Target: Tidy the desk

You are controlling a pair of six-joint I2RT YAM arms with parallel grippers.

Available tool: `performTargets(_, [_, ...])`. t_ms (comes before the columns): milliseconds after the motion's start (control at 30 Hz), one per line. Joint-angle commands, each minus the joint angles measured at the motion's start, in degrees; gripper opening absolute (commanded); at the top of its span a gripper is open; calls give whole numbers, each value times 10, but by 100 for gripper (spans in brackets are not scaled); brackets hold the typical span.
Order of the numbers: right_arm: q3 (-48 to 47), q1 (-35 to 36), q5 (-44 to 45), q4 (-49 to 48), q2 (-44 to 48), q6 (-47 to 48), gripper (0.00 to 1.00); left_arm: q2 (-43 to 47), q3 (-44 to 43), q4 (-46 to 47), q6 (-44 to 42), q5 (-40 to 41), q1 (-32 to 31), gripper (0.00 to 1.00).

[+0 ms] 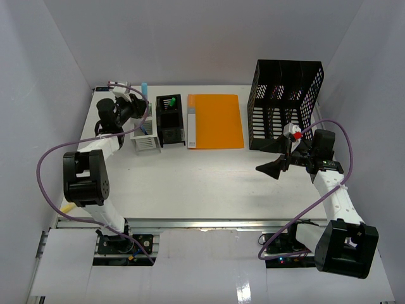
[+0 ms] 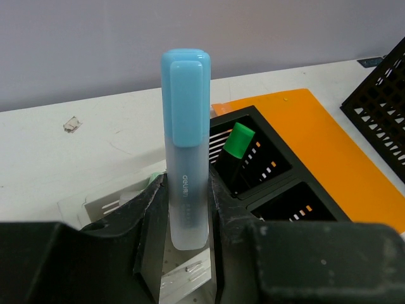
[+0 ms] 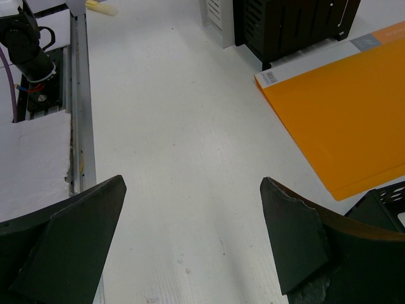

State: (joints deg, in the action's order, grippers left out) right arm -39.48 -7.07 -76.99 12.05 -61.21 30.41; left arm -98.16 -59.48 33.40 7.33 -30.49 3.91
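Left gripper (image 2: 186, 212) was clamped narrow on a highlighter (image 2: 185, 126), gripping the clear lower barrel, with the blue cap up. The highlighter's long axis stood upright, about vertical, and its bottom end sat down between the fingers, just above something pale that I could not tell apart.

The desk (image 1: 202, 183) spread under both arms, rail at its near edge and white walls round it. The left gripper hung over the far-left corner.

Key relation: the pen holder (image 2: 266, 174) lay just right of the held highlighter, close beside it and not touching. Its openings faced up, and a green marker (image 2: 239, 140) already leaned in the far slot. A white tray (image 1: 144, 140) sat just left of the pen holder, about under the gripper. I could not tell which of the two was the target. Judged step: dropping the highlighter into a holder. With the axis already upright, it probably needed only a short shift right, or a straight lowering, before release.

Right gripper (image 3: 193, 209) was wide open and empty, over bare desk at the right side. It was near the basket (image 1: 285, 104) and well apart from the highlighter. The folder (image 1: 218, 120) lay flat between the pen holder and the basket. The left arm was plainly the nearer one, so the move was its to make.
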Motion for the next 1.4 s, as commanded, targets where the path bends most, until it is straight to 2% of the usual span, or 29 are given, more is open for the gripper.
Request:
performTargets(0, [-2,-1,-18,2,9,-1,93,-14,-30,27,-25,5,-4,0])
performTargets(267, [-2,-1,-18,2,7,0,93,-39,-32,13,-60,34,-3,0])
performTargets(667, [-2,-1,-17,2,4,1,93,-51,-26,9,-99,56,-4,10])
performTargets(767, [-2,-1,-17,2,5,1,93,-46,-9,19,-94,62,-3,17])
performTargets(933, [-1,-1,-17,1,4,1,93,-25,17,33,-83,75,-4,48])
performTargets(1000, [-1,-1,-16,2,4,2,93,-15,21,33,-79,79,-3,53])
performTargets(1367, [0,-1,-12,1,3,3,93,31,-15,-7,-79,87,-4,63])
